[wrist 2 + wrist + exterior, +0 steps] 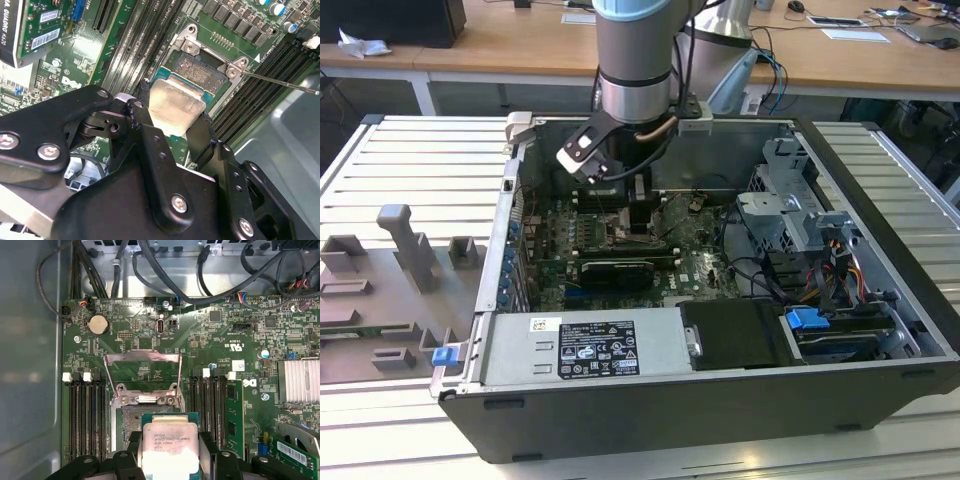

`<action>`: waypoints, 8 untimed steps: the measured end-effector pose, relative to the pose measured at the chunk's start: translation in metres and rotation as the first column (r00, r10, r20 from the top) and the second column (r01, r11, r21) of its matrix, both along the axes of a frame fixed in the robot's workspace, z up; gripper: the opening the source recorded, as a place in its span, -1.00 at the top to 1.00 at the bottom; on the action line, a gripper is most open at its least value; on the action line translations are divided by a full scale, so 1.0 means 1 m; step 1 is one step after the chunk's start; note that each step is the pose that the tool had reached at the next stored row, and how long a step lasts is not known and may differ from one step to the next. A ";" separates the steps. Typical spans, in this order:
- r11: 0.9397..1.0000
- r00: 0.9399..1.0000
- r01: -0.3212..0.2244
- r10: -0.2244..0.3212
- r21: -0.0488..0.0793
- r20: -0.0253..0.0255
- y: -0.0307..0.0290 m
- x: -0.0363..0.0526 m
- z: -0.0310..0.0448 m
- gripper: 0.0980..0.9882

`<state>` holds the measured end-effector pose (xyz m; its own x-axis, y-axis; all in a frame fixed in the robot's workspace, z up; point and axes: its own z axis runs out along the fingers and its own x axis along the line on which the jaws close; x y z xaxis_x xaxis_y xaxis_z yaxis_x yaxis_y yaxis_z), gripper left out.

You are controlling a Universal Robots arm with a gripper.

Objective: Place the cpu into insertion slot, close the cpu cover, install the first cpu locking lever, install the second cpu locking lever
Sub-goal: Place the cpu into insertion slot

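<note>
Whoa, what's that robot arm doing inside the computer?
The arm's gripper is holding the cpu in its jaws, right over the insertion slot on the green board. The cpu cover is flipped up and open, and the cpu isn't seated in the slot yet.

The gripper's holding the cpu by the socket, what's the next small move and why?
Probably nudge the cpu a little further over the insertion slot and square it up before lowering. The gripper grips it by two edges, the cpu cover stands open, and in both wrist views part of the slot's dark bed shows beyond the chip's edge.
</note>
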<state>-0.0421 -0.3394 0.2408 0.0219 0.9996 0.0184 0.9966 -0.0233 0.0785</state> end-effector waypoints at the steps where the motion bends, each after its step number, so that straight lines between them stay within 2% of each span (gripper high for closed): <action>1: 1.000 1.000 0.000 0.000 0.000 0.000 0.0003 -0.0003 -0.0005 0.01; 8: 1.000 1.000 0.000 0.000 0.000 0.000 0.0023 -0.0025 -0.0038 0.01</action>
